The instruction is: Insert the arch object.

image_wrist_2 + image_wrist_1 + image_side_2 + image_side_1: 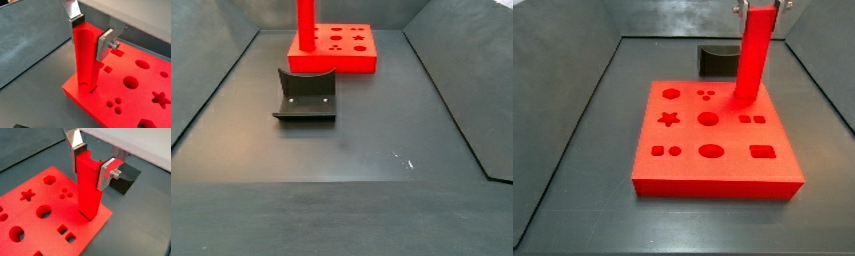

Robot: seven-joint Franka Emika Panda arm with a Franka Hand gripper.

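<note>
The arch object (89, 188) is a long bright red bar held upright; it also shows in the other wrist view (87, 57) and in both side views (751, 55) (305, 18). My gripper (92, 159) is shut on its upper end, silver fingers (105, 44) on either side. The bar's lower end meets the red board (40, 223) near a corner, at a slot by the board's edge (90, 90). The board (714, 150) has several shaped holes. How deep the bar sits in the slot is hidden.
The dark fixture (306, 96) stands on the grey floor in front of the board (338, 50) in a side view; it shows behind the board in the other (718, 60). Sloping grey walls (567, 120) ring the floor.
</note>
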